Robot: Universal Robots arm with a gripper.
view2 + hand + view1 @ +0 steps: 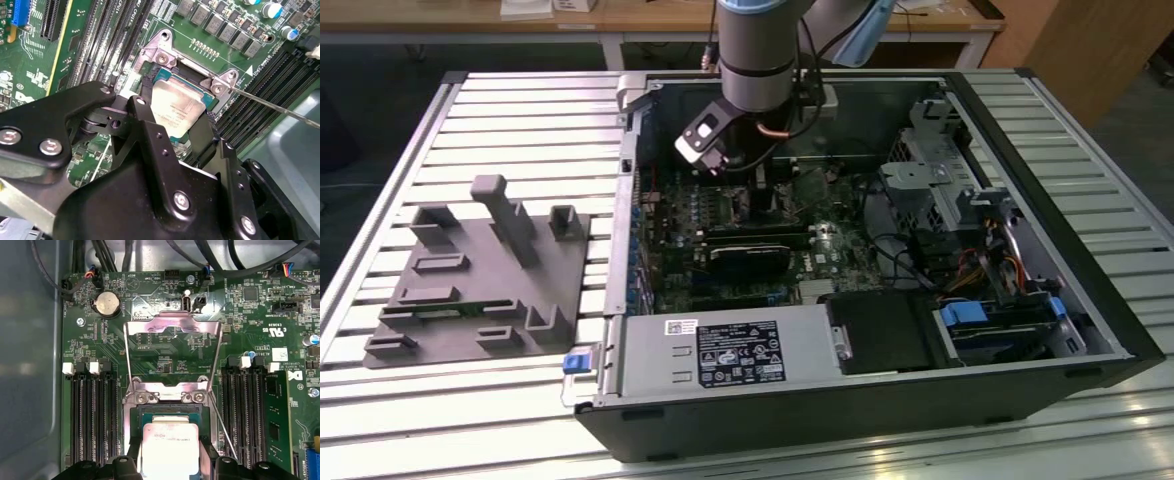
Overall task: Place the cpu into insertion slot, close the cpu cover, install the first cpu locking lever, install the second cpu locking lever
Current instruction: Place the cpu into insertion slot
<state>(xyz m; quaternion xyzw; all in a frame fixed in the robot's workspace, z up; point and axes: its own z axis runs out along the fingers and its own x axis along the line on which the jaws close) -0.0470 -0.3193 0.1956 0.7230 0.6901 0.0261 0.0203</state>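
Claw (pixel 174 119) grips one cpu (pixel 170 450) at insertion slot (pixel 169 413).

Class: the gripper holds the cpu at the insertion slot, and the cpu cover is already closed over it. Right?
No. The first wrist view shows the cpu cover swung open, off the insertion slot; the gripper does hold the cpu there.

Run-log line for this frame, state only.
gripper: shut on cpu | cpu: at insertion slot, seating unclear | cpu cover: open, hinged back off slot
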